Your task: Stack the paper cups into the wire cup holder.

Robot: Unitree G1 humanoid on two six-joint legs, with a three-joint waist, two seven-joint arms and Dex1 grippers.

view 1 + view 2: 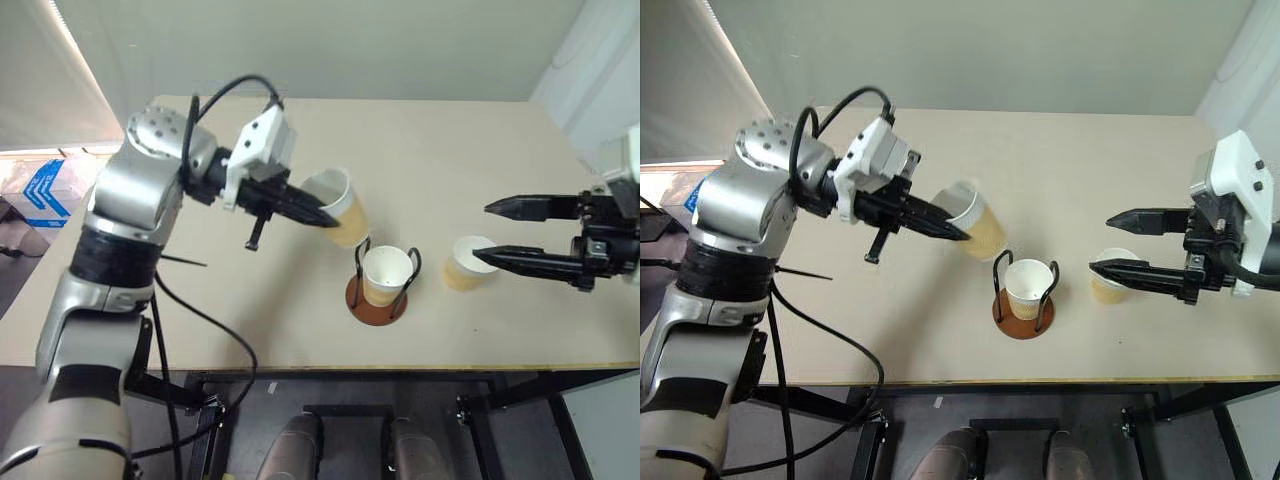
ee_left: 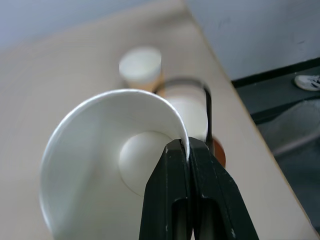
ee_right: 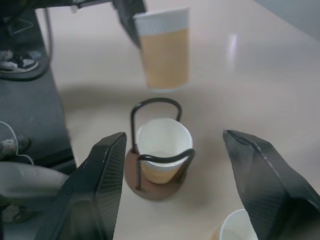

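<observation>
Closest to us, low in the frame's centre, the wire cup holder [image 1: 378, 290] stands near the front edge of the pale surface [image 1: 470, 160], its reddish-brown disc carrying two black wire loops with one paper cup [image 1: 386, 274] already seated upright between them. Our left pincer [image 1: 322, 214], reaching in from the left of the frame, is clamped shut on the rim of a second cup [image 1: 340, 207], one finger inside and one outside, so the cup hangs tilted in the air just up and left of the holder; we judge it is held by the rim so it can be dropped mouth-up into the seated cup. Our right pincer [image 1: 490, 232], at the right of the frame, stands open and empty beside a third cup [image 1: 467, 262], which rests upright to the right of the holder. We count three cups, one holder, two pincers.
</observation>
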